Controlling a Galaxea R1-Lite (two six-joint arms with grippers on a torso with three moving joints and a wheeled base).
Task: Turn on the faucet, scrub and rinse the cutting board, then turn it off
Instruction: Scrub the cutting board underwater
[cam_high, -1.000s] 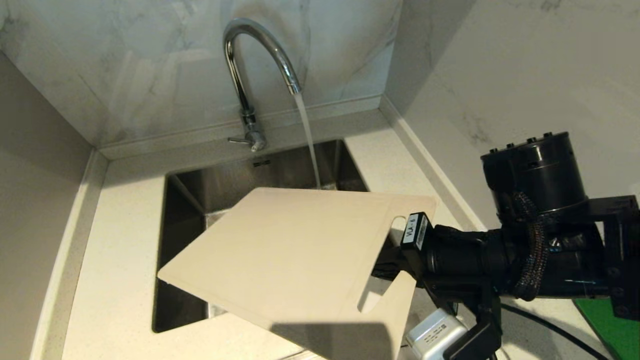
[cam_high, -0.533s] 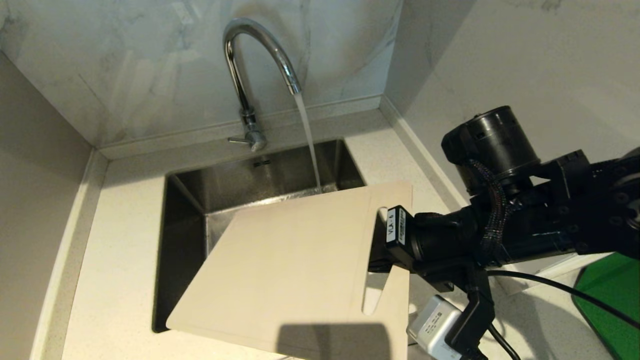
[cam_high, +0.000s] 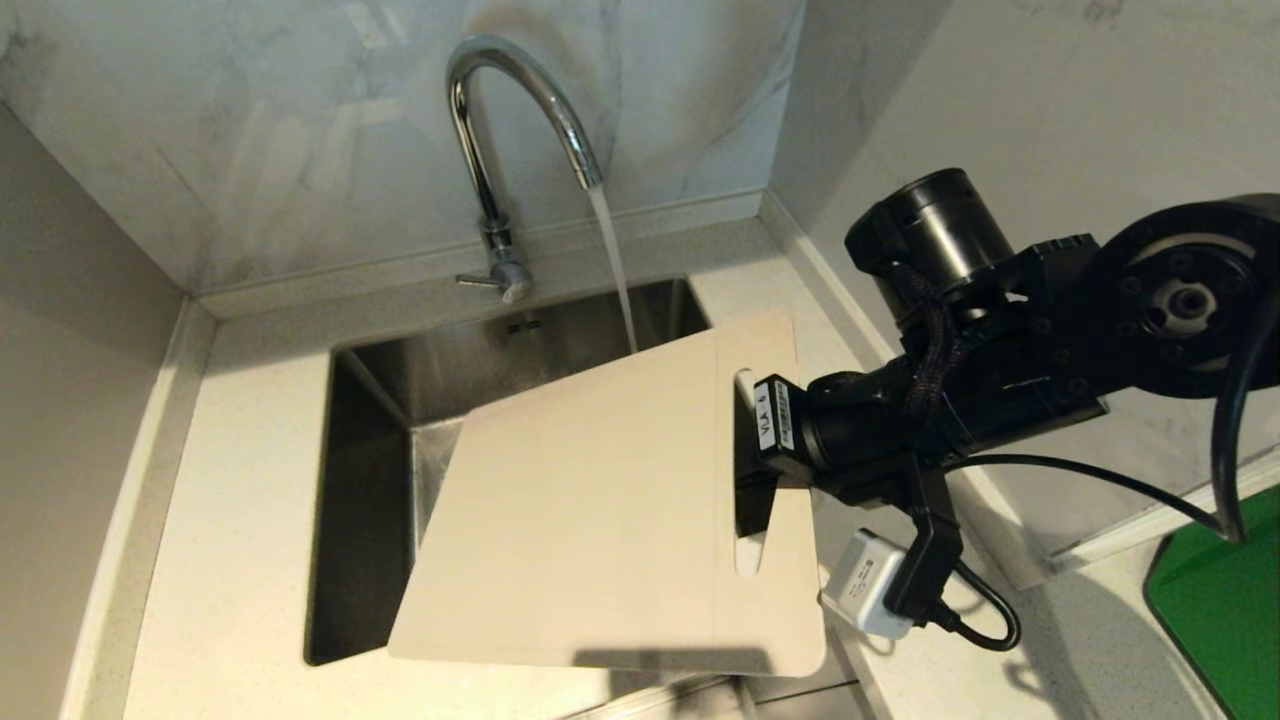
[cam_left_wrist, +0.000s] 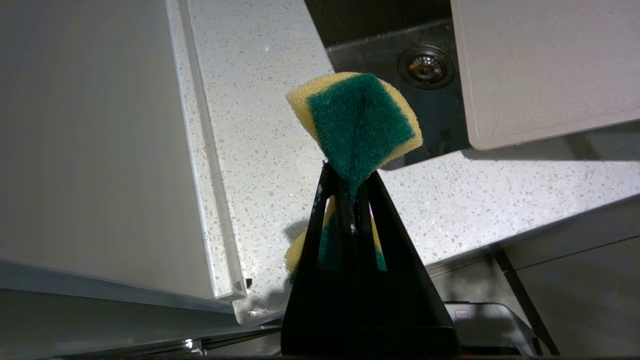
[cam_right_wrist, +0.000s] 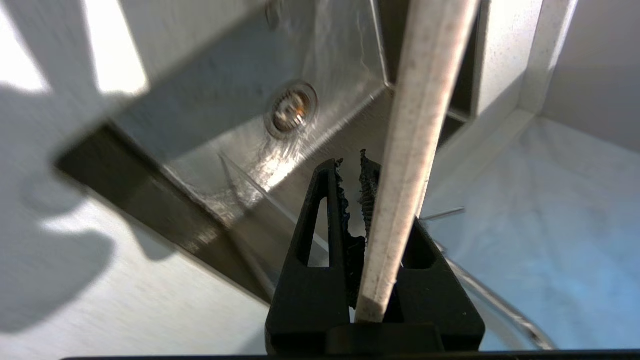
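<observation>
The chrome faucet (cam_high: 510, 110) stands behind the sink and water (cam_high: 612, 265) runs from its spout, dropping out of sight at the far edge of the cutting board (cam_high: 600, 510). The cream board hangs tilted over the sink (cam_high: 365, 420). My right gripper (cam_high: 752, 490) is shut on it beside the slot handle (cam_high: 748, 555). The right wrist view shows the board's edge (cam_right_wrist: 425, 100) clamped in the right gripper (cam_right_wrist: 351, 162). My left gripper (cam_left_wrist: 348, 175) is shut on a yellow-and-green sponge (cam_left_wrist: 360, 120) above the counter, with a corner of the board (cam_left_wrist: 540, 65) beyond it.
The faucet's thin lever (cam_high: 478, 282) sticks out at its base. A bright green board (cam_high: 1220, 600) lies on the counter at the right. Marble walls close in behind and to the right. The sink drain (cam_left_wrist: 426, 66) lies beneath the board.
My right arm has turned, swinging the board's handle end back. The board has turned steeper and its far edge now reaches the water stream.
</observation>
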